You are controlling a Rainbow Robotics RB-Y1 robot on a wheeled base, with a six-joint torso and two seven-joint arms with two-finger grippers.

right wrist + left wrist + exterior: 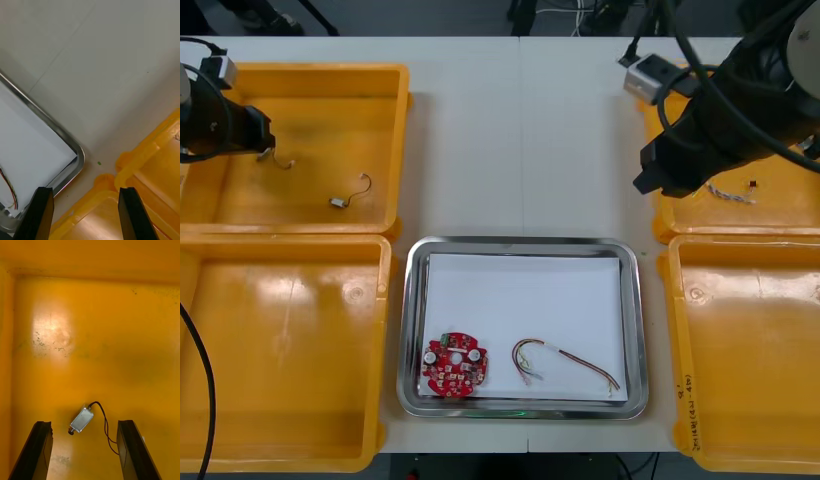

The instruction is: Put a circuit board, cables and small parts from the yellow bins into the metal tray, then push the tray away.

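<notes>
Left arm (pixel 220 125) is hovering in the far bin (pixel 310 75) left of the tray (pixel 632 262). Left jaws are standing wide open, gripping nothing, with a small metal part (pixel 81 420) and its black cable (pixel 106 425) lying between them on the bin floor. Right arm (pixel 720 130) is hanging over the counter (pixel 520 140) by the tray's far right corner, right jaws wide open, empty. Board (pixel 455 366) and red-yellow cable (pixel 565 360) are lying in the tray.
</notes>
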